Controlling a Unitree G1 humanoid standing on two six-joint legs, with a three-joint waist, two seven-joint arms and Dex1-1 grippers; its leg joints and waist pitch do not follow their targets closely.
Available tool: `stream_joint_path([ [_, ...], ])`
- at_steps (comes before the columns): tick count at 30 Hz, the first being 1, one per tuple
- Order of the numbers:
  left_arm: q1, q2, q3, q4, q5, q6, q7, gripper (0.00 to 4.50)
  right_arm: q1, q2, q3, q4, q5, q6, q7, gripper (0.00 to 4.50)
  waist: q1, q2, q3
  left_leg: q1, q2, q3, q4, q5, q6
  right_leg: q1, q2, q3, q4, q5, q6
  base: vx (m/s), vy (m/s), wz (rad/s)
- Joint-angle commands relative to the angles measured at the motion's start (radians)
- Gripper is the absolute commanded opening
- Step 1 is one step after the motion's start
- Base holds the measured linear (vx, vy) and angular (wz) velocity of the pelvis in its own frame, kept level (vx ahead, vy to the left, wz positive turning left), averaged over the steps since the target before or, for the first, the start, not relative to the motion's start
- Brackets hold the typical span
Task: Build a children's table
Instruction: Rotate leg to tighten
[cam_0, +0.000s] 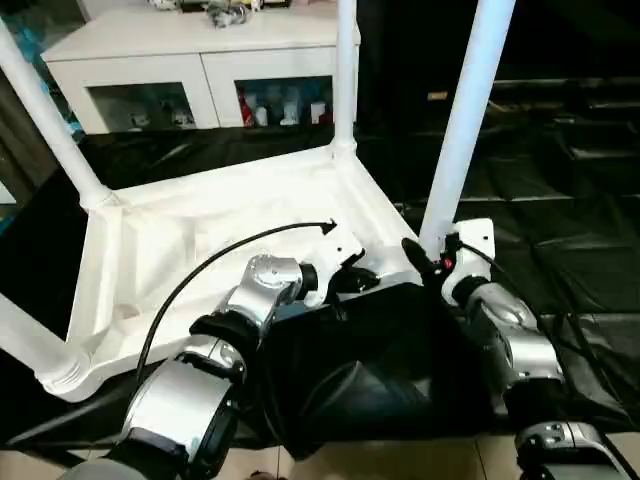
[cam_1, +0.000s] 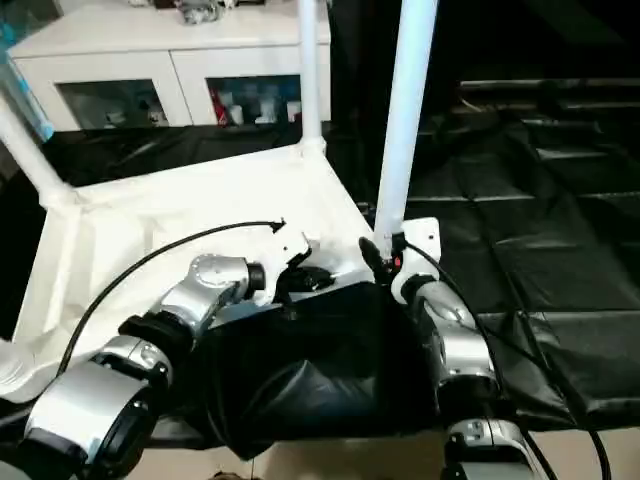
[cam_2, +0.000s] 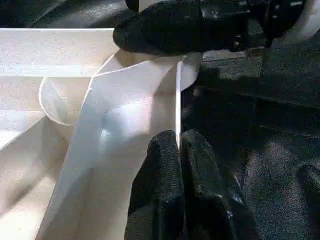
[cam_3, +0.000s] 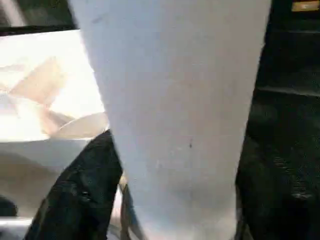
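A white cabinet (cam_0: 190, 70) with glass doors stands behind black sheeting (cam_0: 560, 200).

I count one children's table (cam_0: 230, 215), lying upside down, with four white legs (cam_0: 466, 120) rising from its corner sockets. I see two grippers: my left gripper (cam_2: 179, 150) and my right gripper (cam_0: 425, 262). Behind stands one white cabinet (cam_0: 190, 60) with two glass-fronted doors (cam_0: 135, 105).
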Motion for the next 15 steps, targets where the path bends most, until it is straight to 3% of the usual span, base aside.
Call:
stream_joint_path([
  [1,-0.011,-0.066,-0.01,-0.048,-0.04,-0.047,-0.06,0.0,0.021,0.053,0.143,-0.013,0.021,0.024,0.185,3.55,0.0,-0.022,-0.051,0.029,0.052,-0.039,-0.099,-0.411,0.014,0.02,-0.032,0.019,-0.081,-0.379,-0.159,0.0,0.0,0.0],
  [3,-0.002,-0.041,-0.016,-0.055,-0.046,-0.054,-0.128,0.0,0.031,0.001,0.156,-0.04,0.034,0.015,0.282,3.65,0.007,-0.018,-0.055,0.026,0.054,-0.035,-0.094,-0.363,0.038,0.027,-0.032,0.019,-0.073,-0.313,-0.183,0.0,0.0,0.0],
  [5,0.002,-0.025,-0.022,-0.059,-0.049,-0.058,-0.167,0.0,0.036,-0.03,0.164,-0.051,0.041,0.009,0.336,3.65,0.011,-0.021,-0.056,0.022,0.055,-0.031,-0.091,-0.327,0.059,0.031,-0.032,0.017,-0.069,-0.279,-0.197,0.0,0.0,0.0],
  [7,0.01,0.02,-0.033,-0.069,-0.054,-0.064,-0.269,0.0,0.057,-0.117,0.18,-0.089,0.059,0.011,0.478,3.65,0.018,-0.021,-0.058,0.02,0.055,-0.029,-0.085,-0.296,0.078,0.035,-0.032,0.016,-0.064,-0.256,-0.212,0.0,0.0,0.0],
  [9,0.012,0.038,-0.031,-0.073,-0.062,-0.064,-0.314,0.0,0.065,-0.149,0.18,-0.108,0.071,0.023,0.538,3.65,0.024,-0.021,-0.06,0.02,0.057,-0.029,-0.082,-0.276,0.092,0.036,-0.034,0.017,-0.06,-0.236,-0.22,0.0,0.0,0.0],
  [12,0.009,0.079,-0.021,-0.077,-0.072,-0.046,-0.399,0.0,0.086,-0.22,0.171,-0.156,0.102,0.053,0.665,3.65,0.04,-0.021,-0.068,0.02,0.061,-0.026,-0.07,-0.182,0.13,0.034,-0.032,0.017,-0.039,-0.088,-0.263,0.0,0.0,0.0],
  [15,0.006,0.1,-0.021,-0.074,-0.069,-0.044,-0.428,0.0,0.089,-0.245,0.162,-0.17,0.119,0.067,0.708,3.65,0.045,-0.02,-0.067,0.019,0.06,-0.026,-0.068,-0.169,0.144,0.034,-0.031,0.014,-0.035,-0.069,-0.276,0.0,0.0,0.0],
])
